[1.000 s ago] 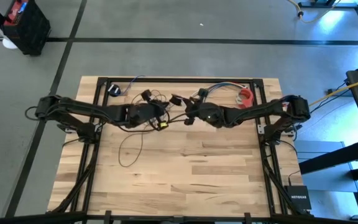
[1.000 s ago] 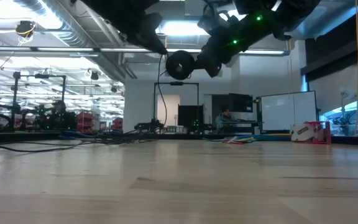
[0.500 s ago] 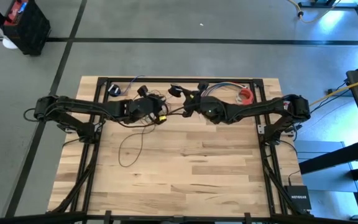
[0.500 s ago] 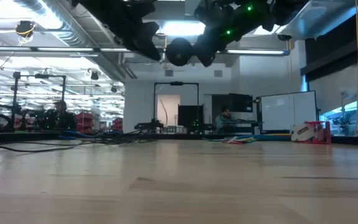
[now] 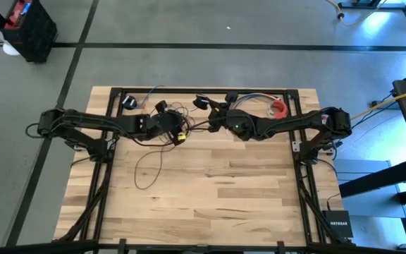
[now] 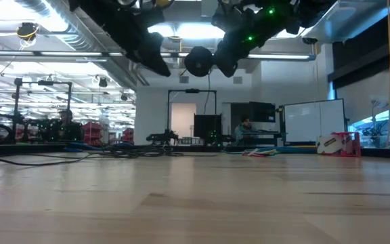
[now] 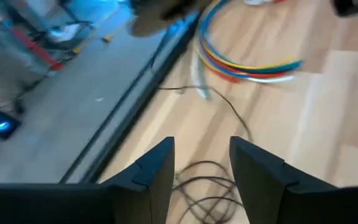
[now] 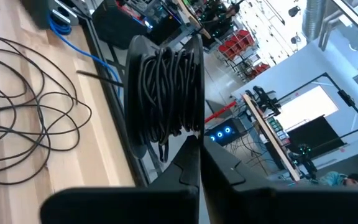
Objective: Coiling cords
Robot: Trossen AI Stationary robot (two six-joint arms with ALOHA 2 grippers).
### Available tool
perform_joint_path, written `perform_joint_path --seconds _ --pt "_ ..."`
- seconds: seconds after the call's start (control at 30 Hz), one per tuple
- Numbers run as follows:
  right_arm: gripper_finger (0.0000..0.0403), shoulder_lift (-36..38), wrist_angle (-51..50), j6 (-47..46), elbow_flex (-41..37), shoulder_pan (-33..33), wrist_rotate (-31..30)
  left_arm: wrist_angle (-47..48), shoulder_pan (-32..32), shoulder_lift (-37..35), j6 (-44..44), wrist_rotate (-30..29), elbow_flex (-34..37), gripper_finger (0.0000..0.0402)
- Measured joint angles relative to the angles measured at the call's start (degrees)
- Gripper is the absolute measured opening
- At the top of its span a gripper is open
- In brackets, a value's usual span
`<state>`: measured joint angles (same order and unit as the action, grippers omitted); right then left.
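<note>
The cords are one thin dark wire. Part of it is wound into a black round coil (image 8: 166,87), which my right gripper (image 8: 199,163) holds, shut, high above the table's far middle (image 6: 198,61). The rest lies in loose loops on the wood (image 5: 150,162) and under my left gripper (image 7: 204,186). My left gripper (image 7: 201,177) hangs open just left of the coil (image 5: 178,121), clear of the table, with nothing between its fingers. My right gripper pinches the coil's rim (image 8: 188,134) between its two shut fingers. The fingers come nearly level from the table's right side. The coil stands on edge beyond the fingertips, lifted clear of the table, with a short loose end (image 8: 163,149) hanging from it.
A bundle of multicoloured wires (image 5: 249,99) and a red object (image 5: 279,108) lie at the far right. A small black object (image 5: 129,102) lies at the far left. The black frame rail (image 5: 203,90) runs along the far edge. Bare wood fills the near half (image 5: 217,197).
My left gripper has opened and shifted a little to the left. The stretch of cord that hung from it down to the table no longer hangs there. My right gripper has risen and rolled, carrying the coil up with it.
</note>
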<state>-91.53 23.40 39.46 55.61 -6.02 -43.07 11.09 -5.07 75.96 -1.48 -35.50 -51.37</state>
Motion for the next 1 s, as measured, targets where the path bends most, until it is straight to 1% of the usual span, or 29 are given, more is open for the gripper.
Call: perform_joint_path --seconds 0.07,0.23,0.43,0.57,0.7,0.9,1.0 --pt "0.0005 0.01 0.0 0.0 0.0 0.0 -0.01 -1.34 -0.63 0.01 -0.8 3.4 0.63 0.0145" --pt "0.0005 0.01 0.02 -0.02 0.0 0.02 -0.02 -1.9 -0.72 0.0 -1.11 4.41 0.63 0.0143" --pt "0.0005 0.01 0.06 -0.11 0.0 0.02 -0.02 -6.62 -1.64 3.03 -3.1 9.68 0.6 0.0143" --pt "0.0005 -0.01 0.01 -0.13 0.0 0.02 -0.01 -7.41 -2.83 5.45 -5.0 10.01 0.63 0.0143" --pt "0.0005 -0.01 -0.16 -0.21 0.0 0.0 0.0 -7.52 -3.72 5.6 -4.97 9.88 0.63 0.0143" --pt "0.0005 0.01 -2.71 -1.64 0.02 0.0 0.0 -7.58 -2.14 4.81 -5.04 9.92 0.63 0.0143" --pt "0.0005 0.01 -3.04 -1.66 0.02 0.0 0.02 -7.6 -1.5 4.81 -6.43 9.86 0.63 0.0143"
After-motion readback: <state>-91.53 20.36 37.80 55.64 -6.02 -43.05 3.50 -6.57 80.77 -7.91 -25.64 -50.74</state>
